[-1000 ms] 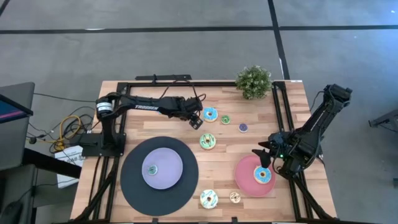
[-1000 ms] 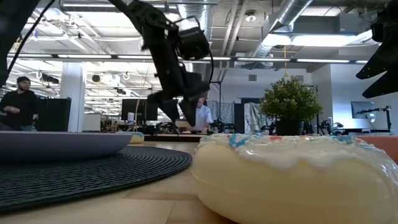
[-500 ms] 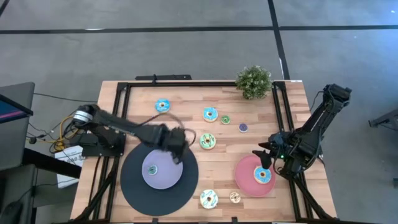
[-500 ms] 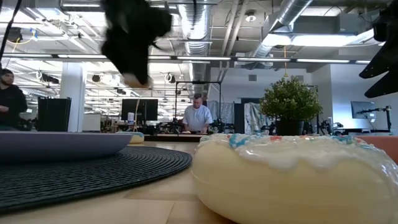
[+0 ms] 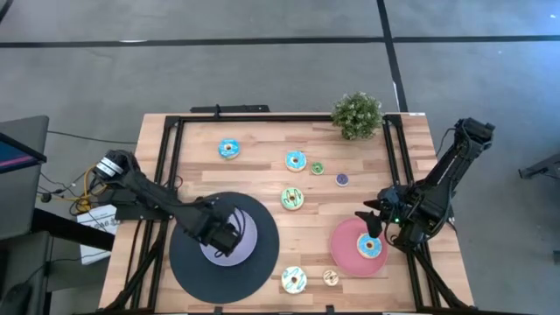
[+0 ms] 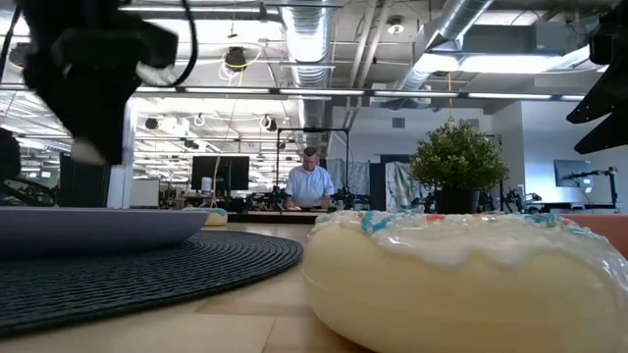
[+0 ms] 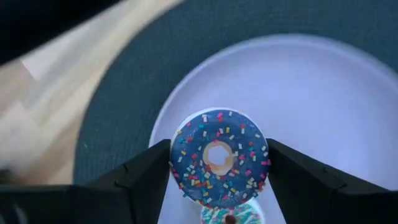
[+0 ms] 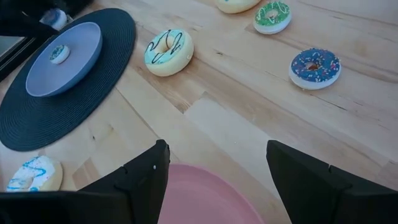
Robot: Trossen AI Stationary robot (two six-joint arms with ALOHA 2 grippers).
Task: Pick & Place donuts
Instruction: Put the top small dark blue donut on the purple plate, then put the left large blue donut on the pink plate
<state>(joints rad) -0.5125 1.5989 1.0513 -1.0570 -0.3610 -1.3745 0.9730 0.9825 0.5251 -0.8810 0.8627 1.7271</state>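
Left wrist view: left jaws grip the dark-blue sprinkled donut (image 7: pixel 218 158) directly above the lavender plate (image 7: pixel 323 93); right jaws gape, empty.

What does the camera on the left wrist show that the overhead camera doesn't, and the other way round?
Only the left wrist view shows the blue sprinkled donut held between the left gripper fingers, with a small donut below it.

Only the high view shows the right gripper over the pink plate, the potted plant and donuts scattered across the table.

Both show the lavender plate on the black mat.
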